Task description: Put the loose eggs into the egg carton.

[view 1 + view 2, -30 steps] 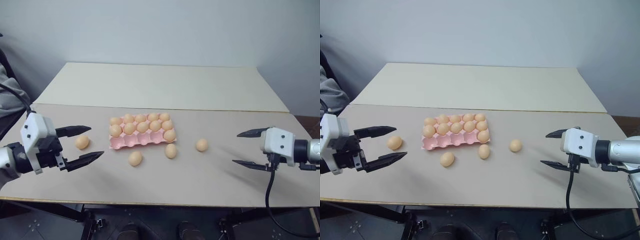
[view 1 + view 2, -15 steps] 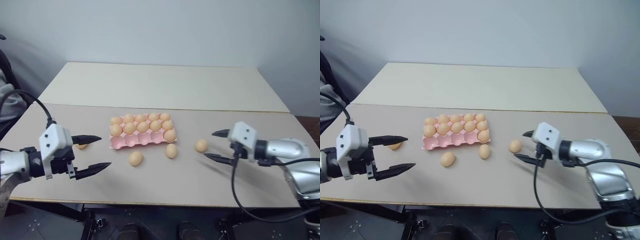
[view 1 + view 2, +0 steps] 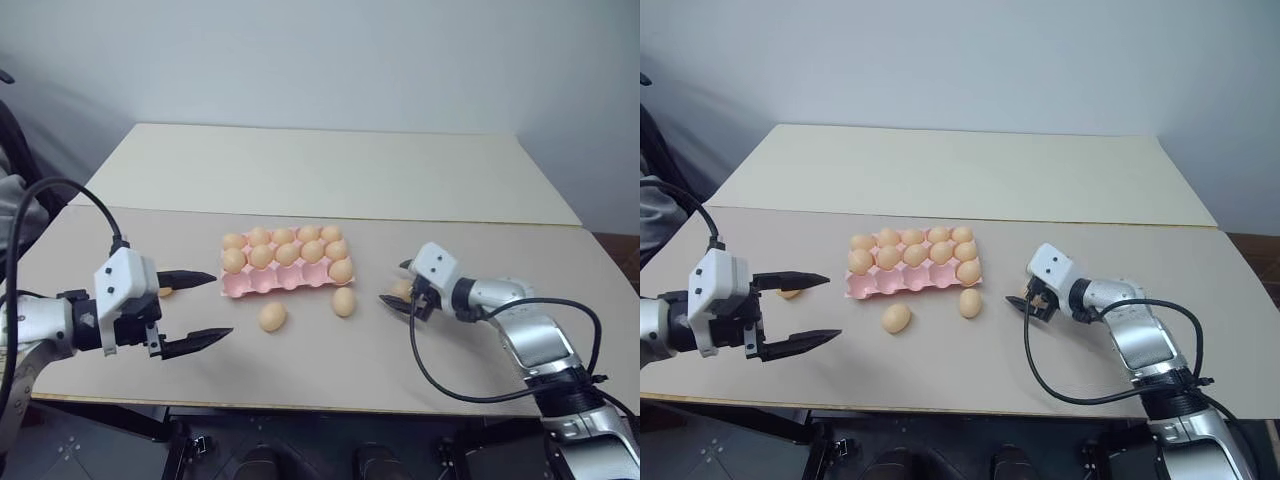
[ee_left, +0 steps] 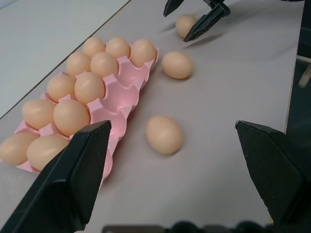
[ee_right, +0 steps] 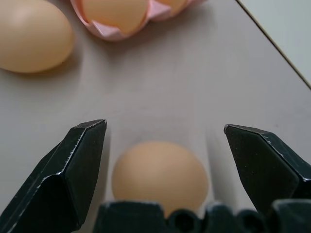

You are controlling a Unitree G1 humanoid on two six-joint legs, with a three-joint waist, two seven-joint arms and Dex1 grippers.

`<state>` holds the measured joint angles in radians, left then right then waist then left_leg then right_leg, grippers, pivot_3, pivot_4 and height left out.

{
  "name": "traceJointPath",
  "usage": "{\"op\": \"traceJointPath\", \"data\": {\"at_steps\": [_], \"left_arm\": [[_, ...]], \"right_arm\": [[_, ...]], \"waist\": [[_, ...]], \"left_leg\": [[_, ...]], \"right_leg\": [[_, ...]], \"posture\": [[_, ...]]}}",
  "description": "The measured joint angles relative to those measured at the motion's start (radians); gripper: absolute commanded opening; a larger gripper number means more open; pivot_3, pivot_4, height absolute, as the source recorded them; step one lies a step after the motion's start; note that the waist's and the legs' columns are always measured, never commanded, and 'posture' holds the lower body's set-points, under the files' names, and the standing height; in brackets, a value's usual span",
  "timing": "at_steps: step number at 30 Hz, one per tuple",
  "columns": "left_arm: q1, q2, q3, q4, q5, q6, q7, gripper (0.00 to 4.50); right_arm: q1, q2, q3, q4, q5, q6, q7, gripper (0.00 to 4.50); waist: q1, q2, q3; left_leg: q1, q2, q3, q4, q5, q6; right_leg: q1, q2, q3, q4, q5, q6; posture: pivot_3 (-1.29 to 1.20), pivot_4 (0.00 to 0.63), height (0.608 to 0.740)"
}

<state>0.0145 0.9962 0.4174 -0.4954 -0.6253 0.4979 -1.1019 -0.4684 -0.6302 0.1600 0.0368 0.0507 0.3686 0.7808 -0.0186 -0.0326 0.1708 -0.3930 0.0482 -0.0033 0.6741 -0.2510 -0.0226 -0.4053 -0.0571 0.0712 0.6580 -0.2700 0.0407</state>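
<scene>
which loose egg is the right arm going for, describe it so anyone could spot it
Start at the pale pink moulded egg carton on the beige table. Three tan-orange loose eggs lie near its front edge. The target egg is the one farthest towards the robot's right, sitting between the right gripper's open black fingers.

1. Support surface: a flat beige table [image 3: 330, 350], with a second, paler table [image 3: 320, 175] butted against its far edge.
2. The egg carton [image 3: 285, 278] lies flat on the near table, around its middle. Eleven cups hold eggs; the four front cups left of the corner are empty.
3. Four loose eggs rest directly on the tabletop:
   - one [image 3: 271, 317] just in front of the carton;
   - one [image 3: 344, 301] beside the carton's front right corner;
   - one [image 4: 186, 24] further right, well apart from the carton;
   - one [image 3: 790, 292] to the carton's left, partly hidden, apparently lying on the surface.
</scene>
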Motion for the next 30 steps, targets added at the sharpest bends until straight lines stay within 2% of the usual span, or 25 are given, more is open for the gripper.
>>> {"op": "traceJointPath", "data": {"at_steps": [9, 12, 16, 26, 30], "left_arm": [[0.0, 0.0, -0.002, 0.0, 0.007, 0.0, 0.001, 4.45], [0.0, 0.0, -0.005, 0.0, 0.018, 0.0, 0.005, 4.5], [0.0, 0.0, -0.006, 0.0, 0.029, 0.0, 0.011, 4.5], [0.004, -0.001, -0.006, 0.0, 0.032, 0.0, 0.011, 4.5], [0.044, 0.0, 0.014, 0.009, 0.046, -0.001, 0.003, 4.5]], "right_arm": [[-0.019, 0.013, 0.0, 0.04, -0.007, 0.006, 0.015, 4.5], [-0.017, 0.012, 0.0, 0.041, -0.006, 0.007, 0.026, 3.97], [-0.006, 0.012, 0.0, 0.041, -0.01, 0.007, 0.026, 2.69], [0.009, 0.012, -0.004, 0.017, -0.02, 0.007, 0.01, 2.63], [-0.014, 0.027, -0.009, -0.06, -0.018, 0.03, -0.009, 2.63]], "waist": [[-0.002, 0.0, 0.0], [-0.002, 0.0, 0.0], [-0.002, 0.0, 0.0], [-0.002, 0.0, 0.0], [-0.011, 0.0, 0.0]], "left_leg": [[0.0, 0.0, 0.0, 0.0, 0.0, 0.0], [0.0, 0.0, 0.0, 0.0, 0.0, 0.0], [0.0, 0.0, 0.0, 0.0, 0.0, 0.0], [0.0, 0.0, 0.0, 0.0, 0.0, 0.0], [0.0, 0.0, 0.0, 0.0, 0.0, 0.0]], "right_leg": [[0.0, 0.0, 0.0, 0.0, 0.0, 0.0], [0.0, 0.0, 0.0, 0.0, 0.0, 0.0], [0.0, 0.0, 0.0, 0.0, 0.0, 0.0], [0.0, 0.0, 0.0, 0.0, 0.0, 0.0], [0.0, 0.0, 0.0, 0.001, 0.0, 0.0]], "posture": [[0.0, 0.15, 0.74], [0.0, 0.15, 0.74], [0.0, 0.15, 0.74], [0.0, 0.15, 0.74], [0.0, 0.15, 0.74]]}}
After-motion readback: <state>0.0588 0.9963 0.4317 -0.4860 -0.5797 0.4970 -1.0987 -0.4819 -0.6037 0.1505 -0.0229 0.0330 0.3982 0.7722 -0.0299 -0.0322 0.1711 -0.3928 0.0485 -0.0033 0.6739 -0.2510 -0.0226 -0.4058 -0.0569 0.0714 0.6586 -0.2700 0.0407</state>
